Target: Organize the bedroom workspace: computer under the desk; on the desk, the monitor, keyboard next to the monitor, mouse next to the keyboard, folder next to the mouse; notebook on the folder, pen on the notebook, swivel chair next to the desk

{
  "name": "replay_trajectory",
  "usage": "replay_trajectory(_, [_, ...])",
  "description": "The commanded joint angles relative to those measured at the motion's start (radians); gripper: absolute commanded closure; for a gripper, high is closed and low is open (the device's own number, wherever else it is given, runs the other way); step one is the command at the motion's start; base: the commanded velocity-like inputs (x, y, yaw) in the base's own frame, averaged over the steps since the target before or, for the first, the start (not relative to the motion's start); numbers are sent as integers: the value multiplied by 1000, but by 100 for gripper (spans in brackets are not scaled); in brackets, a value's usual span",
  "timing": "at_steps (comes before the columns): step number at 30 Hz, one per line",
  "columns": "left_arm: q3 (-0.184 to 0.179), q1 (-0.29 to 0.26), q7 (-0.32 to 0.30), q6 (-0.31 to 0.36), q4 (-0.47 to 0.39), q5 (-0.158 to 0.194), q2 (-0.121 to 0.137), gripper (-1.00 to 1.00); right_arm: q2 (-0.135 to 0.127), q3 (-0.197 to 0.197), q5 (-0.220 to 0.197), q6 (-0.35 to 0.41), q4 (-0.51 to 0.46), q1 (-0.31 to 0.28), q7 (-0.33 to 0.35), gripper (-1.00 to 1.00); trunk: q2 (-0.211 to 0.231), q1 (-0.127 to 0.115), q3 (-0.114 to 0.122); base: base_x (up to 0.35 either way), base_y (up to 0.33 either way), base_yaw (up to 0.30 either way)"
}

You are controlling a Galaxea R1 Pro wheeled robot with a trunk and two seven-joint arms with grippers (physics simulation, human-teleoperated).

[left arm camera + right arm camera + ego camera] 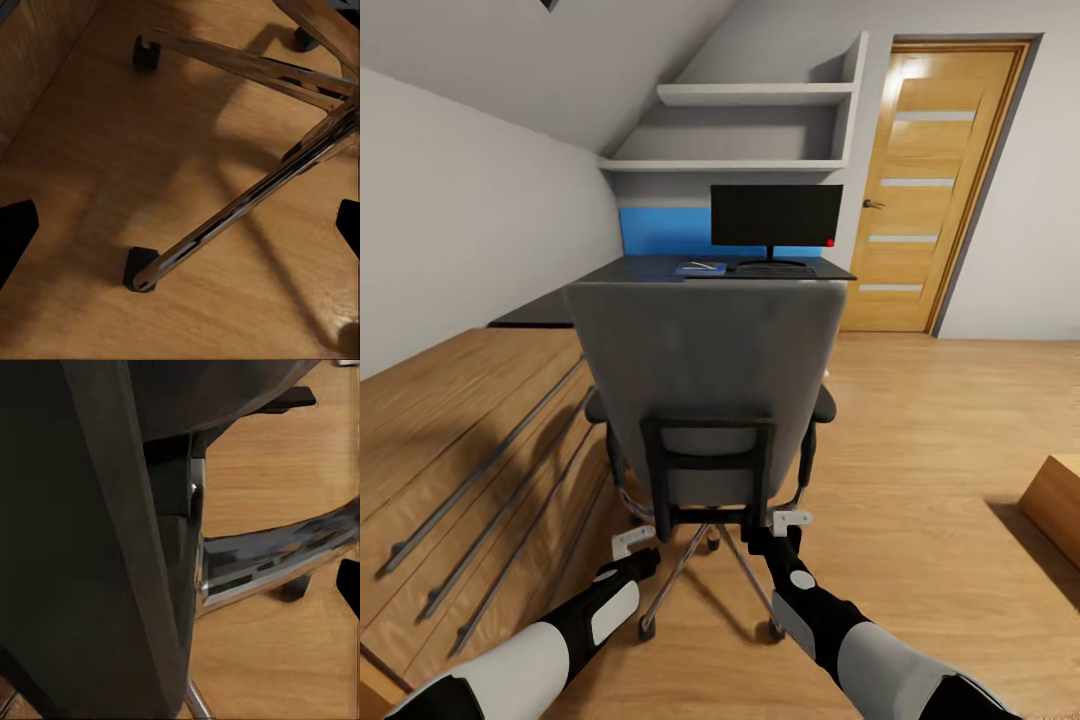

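Observation:
The swivel chair (705, 370) stands right in front of me, its grey back toward me, between me and the black desk (615, 272). On the desk stand the monitor (775, 215) and the keyboard (772, 269). The blue folder (698, 268) lies left of the keyboard with a thin white pen (706, 265) on it. Mouse, notebook and computer are out of view. My left gripper (632, 543) hangs open over the chair's chrome base (240, 210). My right gripper (790, 522) is open beside the chair's black back frame (112, 547).
A wooden chest of drawers (460, 450) with long metal handles runs along the left, close to the chair. A wooden door (935, 190) is at the back right. A wooden box (1055, 505) sits at the right edge. Open wood floor (930, 420) lies to the right.

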Motion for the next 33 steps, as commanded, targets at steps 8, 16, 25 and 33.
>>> replay_trajectory(8, [-9,-1,5,-7,0,11,1,-100,0,8,-8,-4,6,-1,-6,-100,0,0,2,47,-12,-191])
replay_trajectory(16, [-9,-1,5,-7,0,11,1,-100,0,8,-7,-4,6,-1,-6,-100,0,0,6,262,-94,-231])
replay_trajectory(25, [-9,-1,6,-28,0,12,2,-100,0,8,-7,-4,6,-1,-6,-100,0,0,11,298,-145,-221])
replay_trajectory(33, [-9,-1,6,-33,1,12,2,-100,0,8,-7,-4,6,-1,-6,-100,0,0,11,297,-197,-90])
